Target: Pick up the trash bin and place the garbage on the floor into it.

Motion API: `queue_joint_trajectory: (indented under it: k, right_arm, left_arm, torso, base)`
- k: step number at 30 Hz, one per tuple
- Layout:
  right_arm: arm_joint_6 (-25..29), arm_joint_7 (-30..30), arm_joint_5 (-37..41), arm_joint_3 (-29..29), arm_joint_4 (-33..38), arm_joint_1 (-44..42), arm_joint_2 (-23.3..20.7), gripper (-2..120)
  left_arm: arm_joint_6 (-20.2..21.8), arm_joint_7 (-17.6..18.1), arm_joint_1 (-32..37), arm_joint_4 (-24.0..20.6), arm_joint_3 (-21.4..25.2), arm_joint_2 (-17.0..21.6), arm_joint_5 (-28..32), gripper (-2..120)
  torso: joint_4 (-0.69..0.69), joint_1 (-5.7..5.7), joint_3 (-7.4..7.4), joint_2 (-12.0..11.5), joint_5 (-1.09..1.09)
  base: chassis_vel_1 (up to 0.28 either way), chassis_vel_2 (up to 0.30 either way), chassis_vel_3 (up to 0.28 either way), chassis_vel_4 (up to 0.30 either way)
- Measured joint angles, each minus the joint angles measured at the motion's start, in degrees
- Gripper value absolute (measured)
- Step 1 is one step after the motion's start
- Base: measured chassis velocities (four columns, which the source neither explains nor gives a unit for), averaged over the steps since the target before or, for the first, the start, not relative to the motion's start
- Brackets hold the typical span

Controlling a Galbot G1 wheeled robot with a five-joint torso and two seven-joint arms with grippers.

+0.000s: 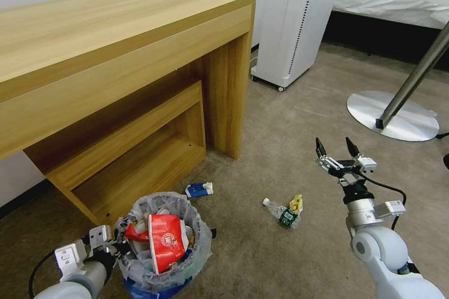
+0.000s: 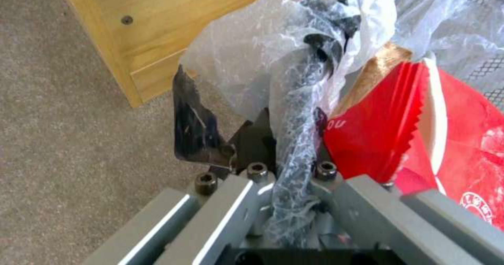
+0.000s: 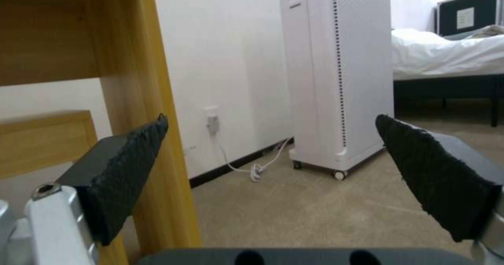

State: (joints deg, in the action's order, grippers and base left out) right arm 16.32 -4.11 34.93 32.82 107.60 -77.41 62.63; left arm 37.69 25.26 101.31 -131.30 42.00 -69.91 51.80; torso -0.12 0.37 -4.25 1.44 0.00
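Crinkly clear plastic lines the trash bin (image 1: pixel 161 243), which the left gripper (image 1: pixel 117 246) holds clamped at its rim beside the wooden desk (image 1: pixel 117 56), with a red wrapper (image 1: pixel 166 240) already inside. On the beige carpet (image 1: pixel 290 261) a clear bottle (image 1: pixel 282 212) and a blue-white carton (image 1: pixel 199 189) lie near the bin. I judge collecting is under way; the right gripper (image 1: pixel 335 147), wide open and empty above the floor, should next descend onto the bottle.

The room is evenly bright, with soft shadow under the wooden desk (image 1: pixel 117 70). Its edges bend, and close plastic between the left jaws looks perhaps blurred.
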Motion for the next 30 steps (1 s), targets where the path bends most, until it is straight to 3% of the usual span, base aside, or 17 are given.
queue_joint_trajectory:
  k: [19, 30]
  right_arm:
    - [-1.0, 1.9, 0.5, -2.8, -1.3, 1.0, -2.1, 100]
    - [-11.4, 10.3, 8.0, -6.6, -0.1, 1.0, -5.7, 100]
  left_arm:
    - [-0.4, 0.0, -1.1, 1.3, -0.2, -2.8, -0.9, 0]
    - [-0.5, 0.0, -0.7, 0.9, 0.1, -3.2, -1.3, 0]
  torso:
    - [0.0, 0.0, 0.0, 0.0, 0.0]
    - [0.0, 0.0, 0.0, 0.0, 0.0]
  base:
    - [0.0, 0.0, 0.0, 0.0]
    - [0.0, 0.0, 0.0, 0.0]
